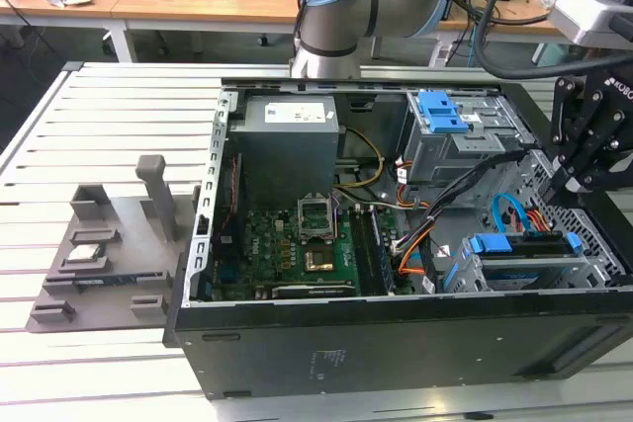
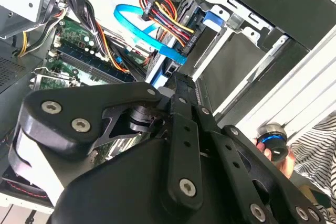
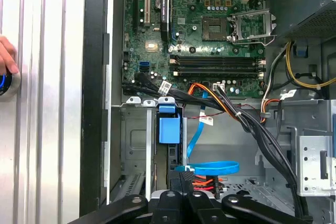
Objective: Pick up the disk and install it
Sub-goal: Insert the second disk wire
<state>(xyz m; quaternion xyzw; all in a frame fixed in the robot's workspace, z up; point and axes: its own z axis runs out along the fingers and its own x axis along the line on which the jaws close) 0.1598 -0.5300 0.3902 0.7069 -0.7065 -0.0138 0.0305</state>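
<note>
The disk [image 1: 524, 244] sits in the drive cage [image 1: 554, 274] at the exterior view's right end of the open computer case, its blue rails showing along the top. In the first wrist view its blue rail end [image 3: 169, 128] stands between the cage's metal walls. My black gripper [image 1: 566, 183] hangs just above the cage, over the disk's end by the case wall. Its fingers [image 3: 181, 178] lie together, and I see nothing between them. In the second wrist view the fingertips [image 2: 181, 85] point at the cage near the blue data cable [image 2: 142, 27] and the power plug.
The case lies open on a slatted table [image 1: 119, 106], with the motherboard [image 1: 297, 244], a second blue-latched bay [image 1: 440, 111] and cable bundles [image 3: 252, 124] inside. A grey fixture [image 1: 109, 254] stands at the exterior view's left. A person's hand [image 3: 5, 56] rests on a blue-lit knob [image 2: 273, 140] beside the case.
</note>
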